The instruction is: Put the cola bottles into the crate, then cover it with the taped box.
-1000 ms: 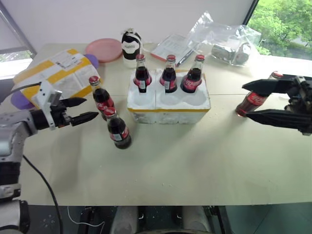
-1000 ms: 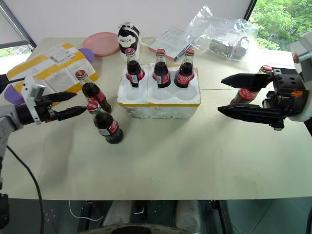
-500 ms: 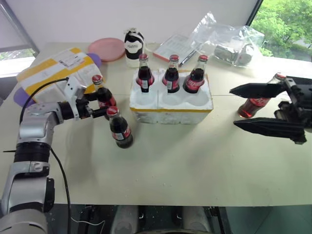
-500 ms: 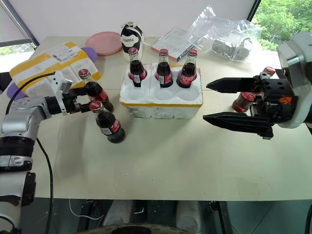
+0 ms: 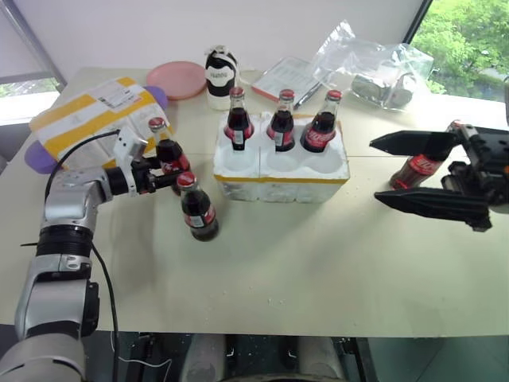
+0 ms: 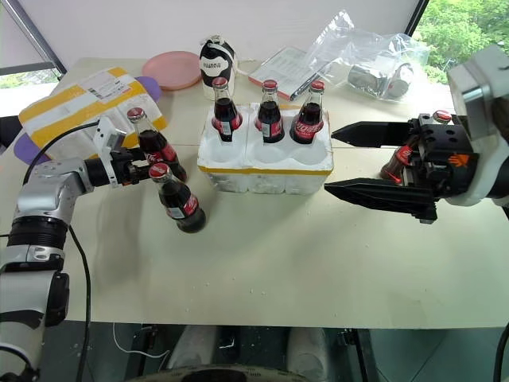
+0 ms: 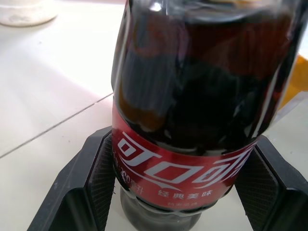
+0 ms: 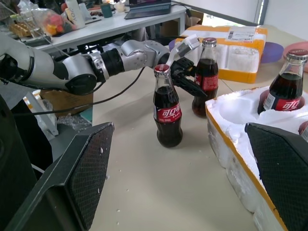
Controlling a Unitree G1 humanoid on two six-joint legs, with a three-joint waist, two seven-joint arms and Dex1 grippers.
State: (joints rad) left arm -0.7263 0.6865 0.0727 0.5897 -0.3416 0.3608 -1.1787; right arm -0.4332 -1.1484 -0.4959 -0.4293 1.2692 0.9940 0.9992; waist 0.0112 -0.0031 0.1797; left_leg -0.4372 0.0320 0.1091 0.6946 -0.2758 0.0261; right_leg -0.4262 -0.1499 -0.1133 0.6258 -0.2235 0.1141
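Three cola bottles [image 5: 280, 121] seated in back wells of crate [image 5: 282, 170], front wells empty. Two more bottles standing on table [image 5: 318, 255] just left of crate: rear bottle [image 5: 165, 148] sitting between fingers of left gripper [image 5: 165, 176], pads flanking the label in left wrist view, closing but firm grip not confirmed; front bottle [image 5: 196, 209] just beside that gripper, nearer the robot, free. Sixth bottle [image 5: 420, 165] standing just behind right gripper [image 5: 398, 173], jaws spread wide, empty. Taped box [image 5: 91, 118] lying behind left gripper, not yet used. Roughly half the loading done; three bottles plus covering left.
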